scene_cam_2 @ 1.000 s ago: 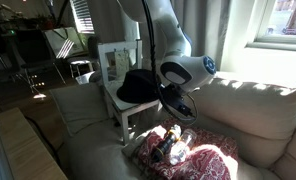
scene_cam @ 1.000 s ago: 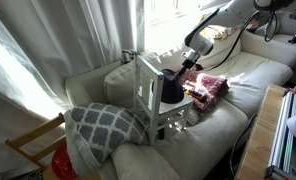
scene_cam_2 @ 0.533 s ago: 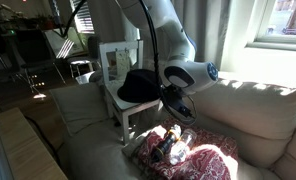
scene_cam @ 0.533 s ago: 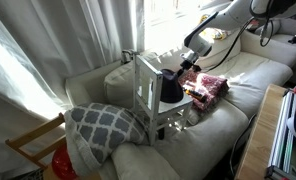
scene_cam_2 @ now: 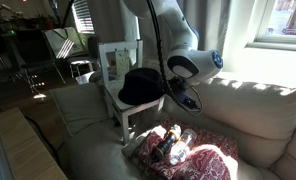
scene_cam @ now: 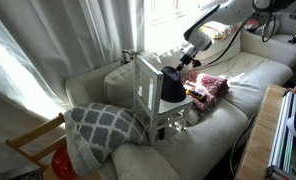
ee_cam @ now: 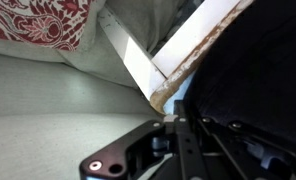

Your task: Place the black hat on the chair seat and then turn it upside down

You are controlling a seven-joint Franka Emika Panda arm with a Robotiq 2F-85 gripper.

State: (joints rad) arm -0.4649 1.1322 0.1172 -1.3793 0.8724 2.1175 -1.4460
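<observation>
The black hat (scene_cam: 171,86) (scene_cam_2: 137,87) lies dome up on the chair seat (scene_cam: 176,108) (scene_cam_2: 140,107) of a small white chair standing on the sofa. My gripper (scene_cam: 179,70) (scene_cam_2: 172,95) is at the hat's edge on the side away from the chair back. In the wrist view the fingers of the gripper (ee_cam: 178,126) are pressed together right against the hat (ee_cam: 256,70), apparently pinching its rim. The seat's pale worn edge (ee_cam: 193,45) runs diagonally above them. The pinched spot itself is hidden by dark fabric.
A red patterned cloth (scene_cam: 209,86) (scene_cam_2: 198,158) (ee_cam: 46,20) with small items on it lies on the cream sofa (scene_cam_2: 258,110) beside the chair. A grey lattice cushion (scene_cam: 103,122) sits behind the chair back. A wooden frame (scene_cam: 33,140) stands off the sofa's end.
The jaws have gone from wide open to shut at the hat's rim. The wrist has shifted slightly up. The hat has stayed on the seat.
</observation>
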